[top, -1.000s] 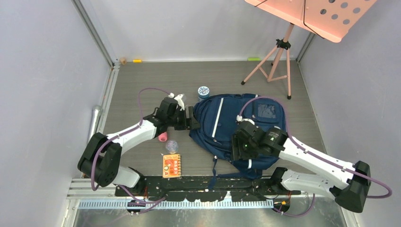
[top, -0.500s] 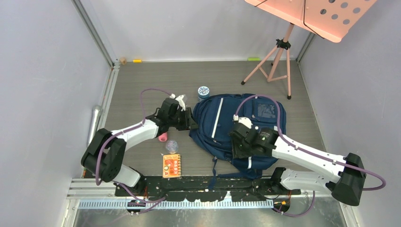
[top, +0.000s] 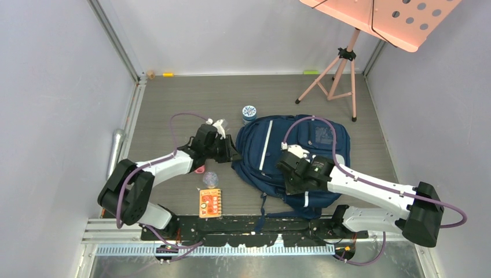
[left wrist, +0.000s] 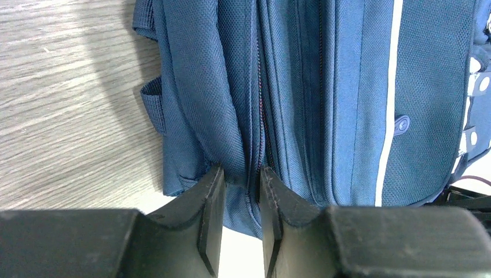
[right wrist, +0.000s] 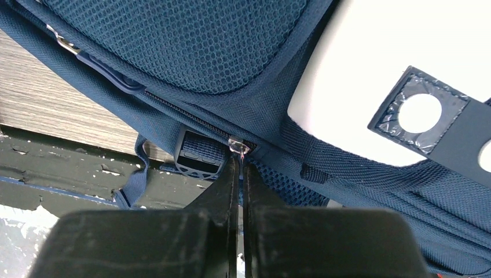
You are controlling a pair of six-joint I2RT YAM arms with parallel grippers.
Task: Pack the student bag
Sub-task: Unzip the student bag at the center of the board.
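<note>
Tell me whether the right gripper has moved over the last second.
Yes. In the top view the right gripper has shifted left, closer to the long pale stripe on the student bag, which lies where it did.

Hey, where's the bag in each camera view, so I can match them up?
Top: bag in the middle of the picture.
Left wrist: bag fills the upper right.
Right wrist: bag spans top and right.
Shared landmark: the wood-grain table, left of the bag in every view.
</note>
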